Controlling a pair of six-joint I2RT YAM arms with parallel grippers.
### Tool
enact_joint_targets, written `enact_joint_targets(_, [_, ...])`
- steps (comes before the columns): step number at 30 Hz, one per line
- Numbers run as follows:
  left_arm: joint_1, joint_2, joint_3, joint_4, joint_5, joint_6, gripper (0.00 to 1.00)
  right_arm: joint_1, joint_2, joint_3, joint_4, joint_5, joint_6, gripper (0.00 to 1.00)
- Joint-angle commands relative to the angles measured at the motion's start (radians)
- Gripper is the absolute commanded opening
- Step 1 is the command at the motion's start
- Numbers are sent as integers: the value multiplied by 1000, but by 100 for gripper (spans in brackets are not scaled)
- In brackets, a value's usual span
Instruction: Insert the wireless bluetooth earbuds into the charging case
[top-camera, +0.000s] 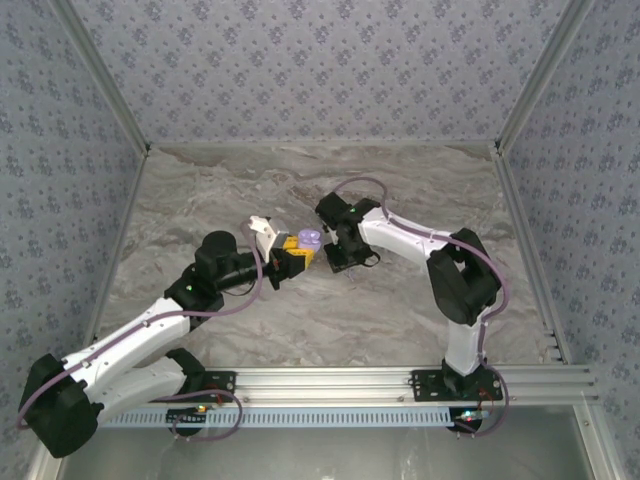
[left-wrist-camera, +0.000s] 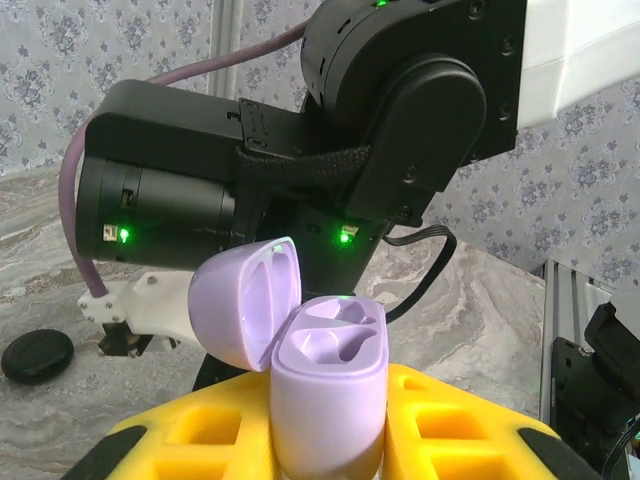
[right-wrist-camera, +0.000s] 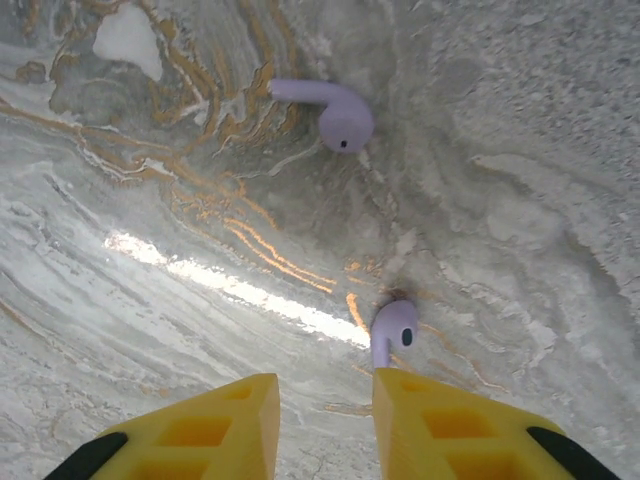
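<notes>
The left gripper (left-wrist-camera: 325, 440) was closed on the lilac charging case (left-wrist-camera: 328, 390), its yellow fingers (left-wrist-camera: 200, 425) pressing the lower body from either side. The case stood upright and open. Its lid (left-wrist-camera: 245, 300) was hinged back to the left in the left wrist view, and the two moulded wells in the top faced up, and looked unfilled. Behind the case loomed the black wrist of the right arm (left-wrist-camera: 400, 110), with small green lights glowing on its housing. A black disc (left-wrist-camera: 37, 355) lay on the table off to the left, well apart from the case.

The right gripper (right-wrist-camera: 325, 400) pointed down at the marbled table (right-wrist-camera: 150, 300), its jaws parted by a narrow gap with nothing between them. Two lilac earbuds lay on the stone. The near earbud (right-wrist-camera: 395, 328) sat just beyond the tip of the finger on the right of that view, its stem pointing back toward the finger; whether the two touched could not be told from that angle. The far earbud (right-wrist-camera: 340, 115) lay well apart from the gripper, its stem pointing left.

From the overhead camera the two grippers met near the middle of the table, with the case raised between them.
</notes>
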Motion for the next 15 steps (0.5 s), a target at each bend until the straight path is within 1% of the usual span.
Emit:
enact_joint_targets(1, [-5,-6,10,11,4,-6,24,-10,9,9,-23,29,38,33])
enact_joint_targets(5, [-5,-1,12,12,4,-7,24,-13,45,29,-51,74,77,33])
enact_joint_targets(15, [-5,16,19,14,10,-6,24,-19,107,47,-55,75,102,33])
